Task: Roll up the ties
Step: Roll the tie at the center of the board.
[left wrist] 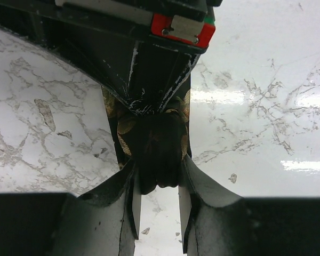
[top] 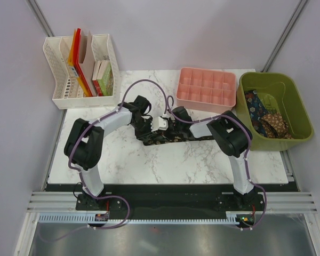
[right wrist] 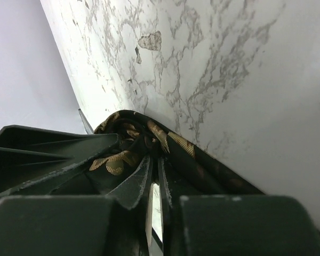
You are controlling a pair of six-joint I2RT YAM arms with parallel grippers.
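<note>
Left end effector (left wrist: 158, 164) grips 1 tie (left wrist: 149, 137); right end effector (right wrist: 154, 161) touches it

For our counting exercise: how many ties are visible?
3: dark tie on the table; blue tie and brown tie in the green bin; more may be hidden.

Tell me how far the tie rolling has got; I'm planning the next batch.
Done: nothing; the tray looks empty. In hand: one tie, its end in a small roll between the left jaws; the right jaws, nearly closed, sit against it. Left: finishing that roll, plus the ties in the bin.
</note>
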